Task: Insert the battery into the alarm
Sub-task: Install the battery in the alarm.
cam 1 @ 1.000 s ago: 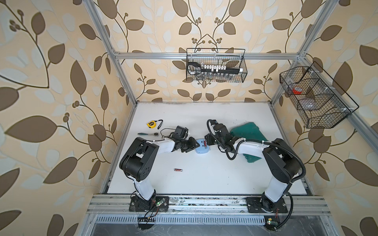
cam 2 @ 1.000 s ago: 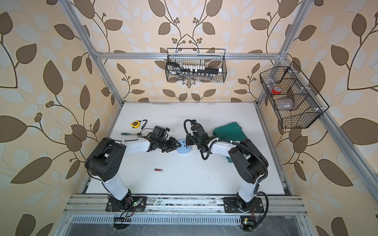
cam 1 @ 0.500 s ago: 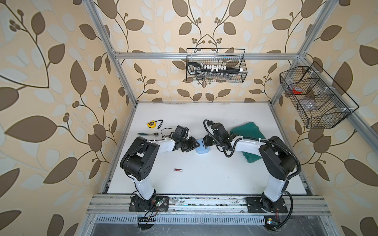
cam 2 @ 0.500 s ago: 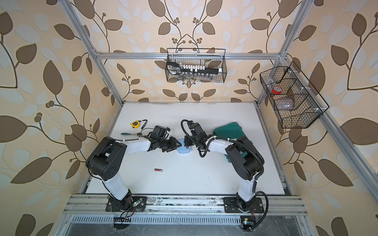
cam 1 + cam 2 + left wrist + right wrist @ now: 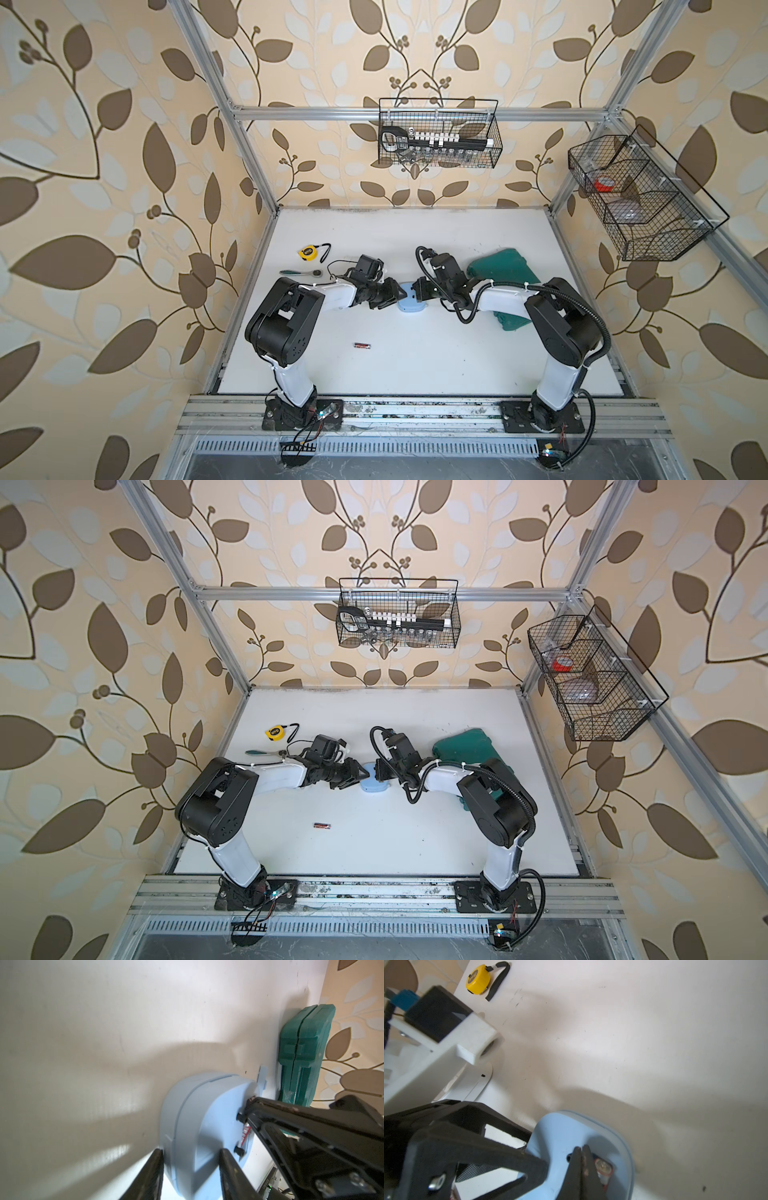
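The light blue alarm (image 5: 411, 302) (image 5: 375, 784) lies with its back up mid-table between both arms. My left gripper (image 5: 191, 1160) (image 5: 398, 293) is shut on its body, one finger on each face. A red and silver battery (image 5: 603, 1168) (image 5: 307, 1136) lies in the open compartment in the alarm's back. My right gripper (image 5: 581, 1149) (image 5: 418, 288) is shut with nothing in it, its joined fingertips against the alarm's back right beside that battery. A second battery (image 5: 362, 345) (image 5: 322, 825) lies loose on the table nearer the front.
A green case (image 5: 500, 270) lies under the right arm, with a small blue lid (image 5: 262, 1076) on the table beside it. A yellow tape measure (image 5: 307, 252) and a ratchet (image 5: 301, 273) sit at the left. Wire baskets (image 5: 438, 133) hang on the walls.
The right gripper has closed its jaws and shifted left onto the alarm's back. The left gripper and the alarm have stayed where they were.
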You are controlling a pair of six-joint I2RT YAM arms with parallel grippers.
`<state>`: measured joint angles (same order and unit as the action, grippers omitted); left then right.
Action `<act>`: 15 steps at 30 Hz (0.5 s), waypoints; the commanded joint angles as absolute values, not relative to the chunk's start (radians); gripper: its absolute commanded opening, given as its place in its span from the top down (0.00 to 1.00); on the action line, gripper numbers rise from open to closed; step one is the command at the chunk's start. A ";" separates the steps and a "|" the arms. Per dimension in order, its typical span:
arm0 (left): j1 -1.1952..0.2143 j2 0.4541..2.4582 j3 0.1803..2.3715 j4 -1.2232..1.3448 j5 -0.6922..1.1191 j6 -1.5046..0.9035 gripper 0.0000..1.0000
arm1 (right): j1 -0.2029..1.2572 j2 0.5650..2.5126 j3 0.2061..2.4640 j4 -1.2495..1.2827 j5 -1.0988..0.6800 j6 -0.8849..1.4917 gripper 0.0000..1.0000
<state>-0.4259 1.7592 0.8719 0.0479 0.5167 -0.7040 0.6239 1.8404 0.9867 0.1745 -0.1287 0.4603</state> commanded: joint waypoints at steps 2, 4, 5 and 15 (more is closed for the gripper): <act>-0.433 1.798 0.859 -0.064 0.454 -0.679 0.56 | 0.626 1.849 0.935 0.141 -0.167 0.487 1.00; -0.433 1.798 0.859 -0.063 0.456 -0.680 0.56 | 0.625 1.838 0.955 0.143 -0.194 0.483 0.98; -0.433 1.798 0.859 -0.063 0.456 -0.680 0.56 | 0.625 1.834 0.967 0.142 -0.201 0.482 0.97; -0.433 1.813 0.862 -0.067 0.450 -0.678 0.56 | 0.560 1.805 1.012 0.171 -0.213 0.539 0.80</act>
<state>-0.4259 1.7634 0.8757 0.0475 0.5194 -0.7040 0.5735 1.8263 0.9916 0.1875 -0.2028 0.5217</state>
